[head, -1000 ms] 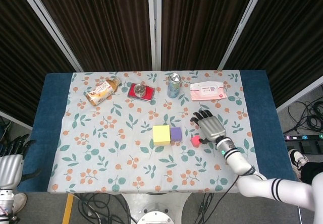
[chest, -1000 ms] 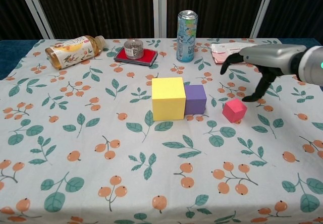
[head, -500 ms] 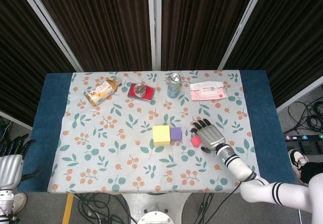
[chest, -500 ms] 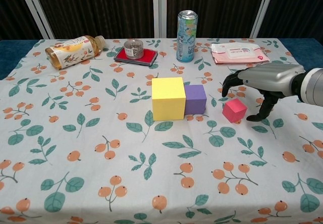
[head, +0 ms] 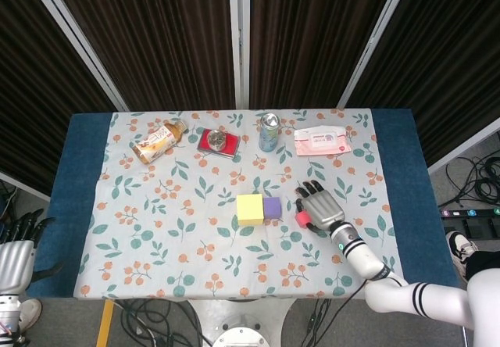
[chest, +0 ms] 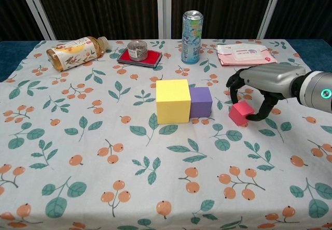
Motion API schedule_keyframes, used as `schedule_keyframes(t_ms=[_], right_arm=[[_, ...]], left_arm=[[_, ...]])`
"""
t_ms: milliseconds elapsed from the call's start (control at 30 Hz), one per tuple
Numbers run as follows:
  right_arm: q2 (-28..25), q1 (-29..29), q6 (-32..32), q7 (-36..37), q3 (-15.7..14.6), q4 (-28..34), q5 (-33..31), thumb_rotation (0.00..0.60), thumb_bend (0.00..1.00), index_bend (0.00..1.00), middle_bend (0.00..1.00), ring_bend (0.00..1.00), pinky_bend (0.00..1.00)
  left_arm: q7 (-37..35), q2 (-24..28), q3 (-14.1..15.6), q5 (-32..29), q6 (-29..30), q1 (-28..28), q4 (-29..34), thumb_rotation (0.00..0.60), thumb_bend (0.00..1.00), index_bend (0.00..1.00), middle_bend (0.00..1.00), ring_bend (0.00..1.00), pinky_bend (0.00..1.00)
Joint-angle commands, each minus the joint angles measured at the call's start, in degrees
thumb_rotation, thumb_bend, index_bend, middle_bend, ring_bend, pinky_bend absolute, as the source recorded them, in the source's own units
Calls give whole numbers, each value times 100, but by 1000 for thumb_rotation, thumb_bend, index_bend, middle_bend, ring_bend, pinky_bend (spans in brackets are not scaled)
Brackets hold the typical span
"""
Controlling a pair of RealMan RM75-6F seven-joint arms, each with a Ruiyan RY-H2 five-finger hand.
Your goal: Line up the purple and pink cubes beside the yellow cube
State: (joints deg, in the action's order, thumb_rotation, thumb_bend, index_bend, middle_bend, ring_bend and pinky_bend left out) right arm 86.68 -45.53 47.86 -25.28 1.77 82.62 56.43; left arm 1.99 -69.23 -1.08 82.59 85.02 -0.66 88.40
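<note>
The yellow cube (head: pixel 250 209) (chest: pixel 173 101) stands mid-table with the smaller purple cube (head: pixel 272 207) (chest: pixel 201 102) touching its right side. A small pink cube (head: pixel 301 219) (chest: pixel 240 113) sits on the cloth a short gap to the right of the purple one. My right hand (head: pixel 319 207) (chest: pixel 264 80) arches over the pink cube. Its thumb touches the cube's right side, and its curled fingers hang just above the far left edge. The cube still rests on the table. My left hand (head: pixel 16 257) hangs off the table's left front corner, fingers apart and empty.
Along the far edge lie a tipped tea bottle (head: pixel 158 141) (chest: pixel 75 52), a red tray with a small jar (head: pixel 218 141) (chest: pixel 138 54), an upright can (head: pixel 269 131) (chest: pixel 191 30) and a wipes pack (head: pixel 319 140) (chest: pixel 245 54). The leaf-print cloth (chest: pixel 104 162) covers the table.
My right hand came down and toward me from behind the pink cube, and now cups over it with the thumb against its right side. The cubes have not moved.
</note>
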Motion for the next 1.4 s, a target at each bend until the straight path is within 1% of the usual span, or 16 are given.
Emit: schedule_keyframes(t_ms=[33,167,400,567,800,1000,1400], right_arm=[[17,44,66,7,65,2,-111,600,238,536,142,0,0],[29,70,177,52,264,106,-379,600,237,541,142,0,0],[236,-124,307,-201,648,277,-1095,600,236,547,142,0,0],[433,-287,388,-472,768,284,-1557,600,226,547,142,0,0],[568,-410,510,-691,832,300,-2024,600,224,537,136,0,0],[638,-465,586,-823,831,250,-2305,600,224,519,130,0,0],[827,-557,618,-908,821,121,-2469,600,224,487,118,0,0]], left_arm=[[-12,-4,2,2,-6,0,-13,600,26,250,184,93,133],[-21,-9,-1,13,-28,-17,-26,600,26,250,183,93,133],[-34,0,-21,41,-20,-41,-29,600,26,250,184,93,133],[-75,3,-18,25,-23,-30,-61,600,26,250,184,93,133],[-141,-13,-17,34,-49,-44,-130,600,26,250,184,93,133],[-198,-42,-16,42,-76,-60,-201,600,26,250,184,93,133],[-265,-69,-21,29,-104,-72,-275,600,26,250,184,93,133]])
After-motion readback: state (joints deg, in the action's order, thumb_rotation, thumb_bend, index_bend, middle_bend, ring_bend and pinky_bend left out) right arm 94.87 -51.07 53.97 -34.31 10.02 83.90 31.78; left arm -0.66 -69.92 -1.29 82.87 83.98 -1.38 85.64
